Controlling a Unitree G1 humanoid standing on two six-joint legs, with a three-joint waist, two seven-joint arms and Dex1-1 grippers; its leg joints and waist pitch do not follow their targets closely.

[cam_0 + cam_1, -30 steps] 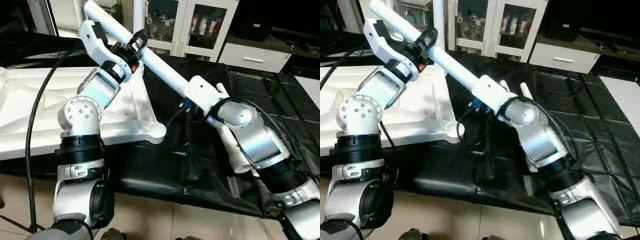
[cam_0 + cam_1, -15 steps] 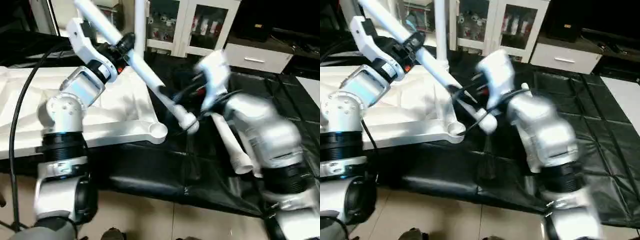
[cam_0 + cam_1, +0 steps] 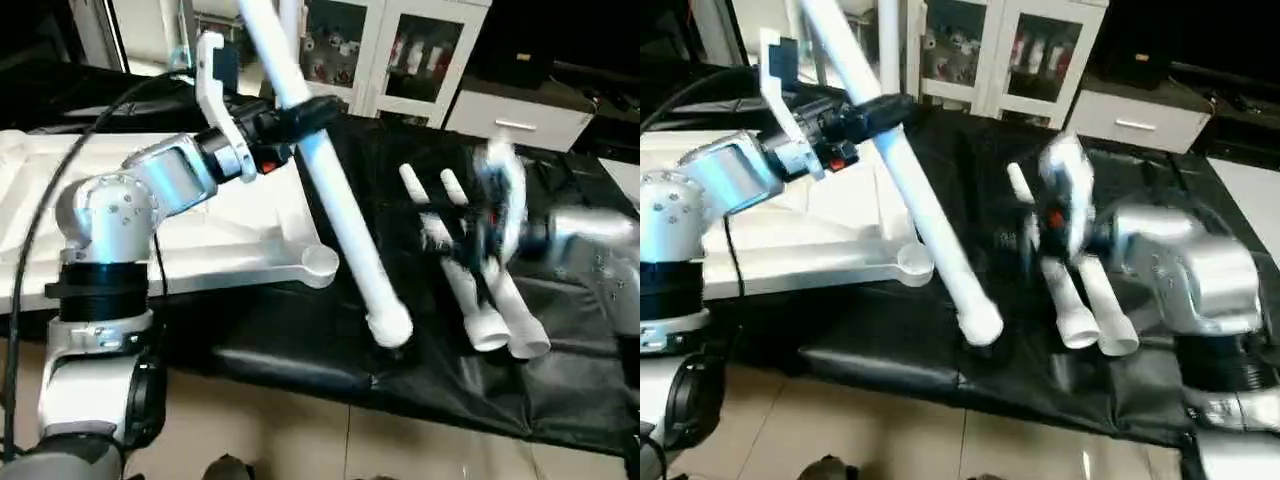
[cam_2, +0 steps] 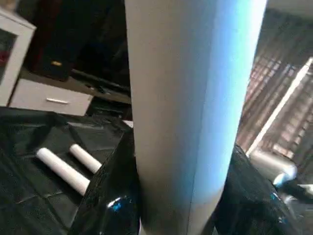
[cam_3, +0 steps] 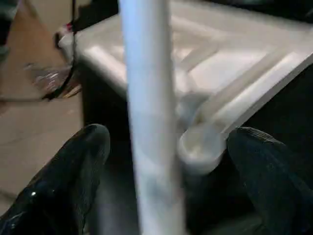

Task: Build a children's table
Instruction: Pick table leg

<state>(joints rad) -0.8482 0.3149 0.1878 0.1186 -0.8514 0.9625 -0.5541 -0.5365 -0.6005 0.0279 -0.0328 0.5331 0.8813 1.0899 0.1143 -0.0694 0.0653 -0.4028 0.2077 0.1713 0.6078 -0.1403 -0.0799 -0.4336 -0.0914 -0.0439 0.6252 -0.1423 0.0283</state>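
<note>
Above the table top (image 3: pixel 250 250), a leg (image 3: pixel 340 215) is clamped by the left gripper (image 3: pixel 300 115); the right gripper (image 5: pixel 161 171) (fingers spread wide) grips nothing.

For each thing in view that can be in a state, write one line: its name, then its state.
Table top: upside down, near corner socket empty.
Held leg: tilted, gripped mid-length.
Two spare legs: lying side by side on the black sheet.
Left gripper: shut on the held leg.
Right gripper: open, empty.
Cabinet: doors closed.
</note>
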